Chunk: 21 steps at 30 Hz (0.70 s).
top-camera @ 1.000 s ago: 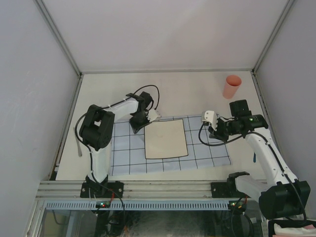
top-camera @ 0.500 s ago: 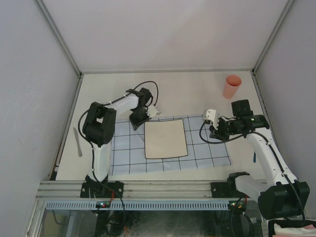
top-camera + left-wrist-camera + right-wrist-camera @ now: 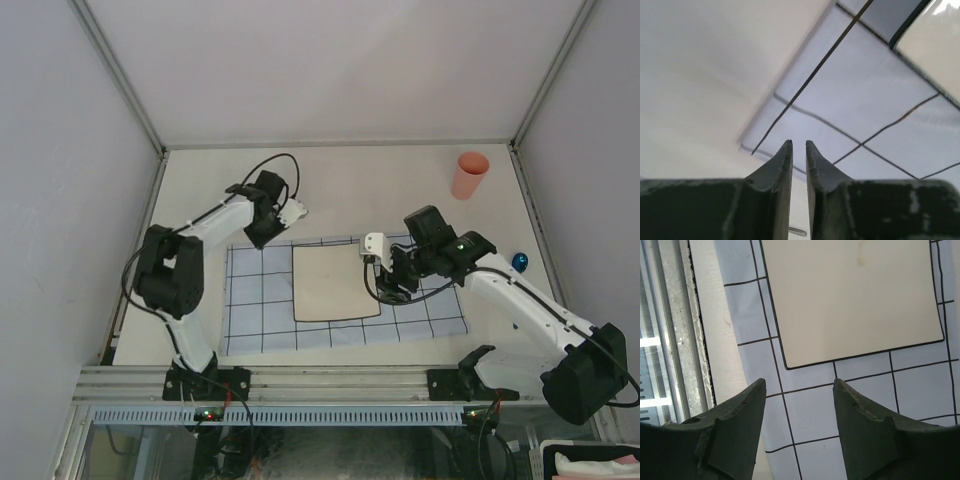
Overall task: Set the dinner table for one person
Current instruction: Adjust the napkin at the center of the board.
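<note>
The dinner table point(image 3: 380, 190) is an off-white surface with a light-blue grid cloth point(image 3: 430, 315) on it. A square cream plate point(image 3: 335, 282) lies on the cloth. My left gripper point(image 3: 256, 232) hovers by the cloth's far left corner; in the left wrist view its jaws point(image 3: 798, 142) stand a narrow gap apart with nothing between them. My right gripper point(image 3: 392, 290) hangs over the cloth just right of the plate. In the right wrist view it point(image 3: 799, 381) is wide open and empty, with the plate's point(image 3: 850, 295) near corner ahead.
A pink cup point(image 3: 470, 175) stands upright at the back right. A small blue object point(image 3: 520, 262) lies on the table by the right rail. Grey metal rails point(image 3: 670, 340) edge the near side. Pale walls close in the other sides.
My left gripper drew back from the plate's far left corner toward the back left, and its jaws parted slightly. My right arm swung left over the cloth and opened, uncovering the blue object.
</note>
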Tool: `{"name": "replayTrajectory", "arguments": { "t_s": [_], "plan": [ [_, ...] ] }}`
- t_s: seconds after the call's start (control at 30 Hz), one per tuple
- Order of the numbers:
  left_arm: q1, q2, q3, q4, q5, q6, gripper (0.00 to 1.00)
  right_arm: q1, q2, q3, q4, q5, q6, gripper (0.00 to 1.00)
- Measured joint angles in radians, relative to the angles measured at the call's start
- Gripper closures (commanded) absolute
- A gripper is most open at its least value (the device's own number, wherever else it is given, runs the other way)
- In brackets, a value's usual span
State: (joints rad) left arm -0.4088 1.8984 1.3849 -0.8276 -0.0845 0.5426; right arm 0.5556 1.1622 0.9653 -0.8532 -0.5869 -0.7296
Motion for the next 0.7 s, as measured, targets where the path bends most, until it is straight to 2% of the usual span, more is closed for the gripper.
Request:
{"name": "replayTrajectory", "arguments": {
  "t_s": [0.17,0.37,0.57,0.7],
  "plan": [
    [0.045,-0.188,-0.129,0.041,-0.017,0.035,0.52,0.004,0.005,0.008,0.031,0.027,0.035,0.42],
    [0.192,-0.189,-0.111,0.020,0.053,0.125,0.40,0.004,-0.047,0.009,0.019,0.043,0.045,0.42],
    [0.277,-0.095,0.046,-0.118,0.181,0.263,0.41,-0.013,-0.131,0.010,-0.010,0.056,0.059,0.41],
    [0.314,0.052,0.285,-0.257,0.308,0.335,0.40,-0.028,-0.162,0.010,-0.032,0.058,0.076,0.41]
  ]
}}
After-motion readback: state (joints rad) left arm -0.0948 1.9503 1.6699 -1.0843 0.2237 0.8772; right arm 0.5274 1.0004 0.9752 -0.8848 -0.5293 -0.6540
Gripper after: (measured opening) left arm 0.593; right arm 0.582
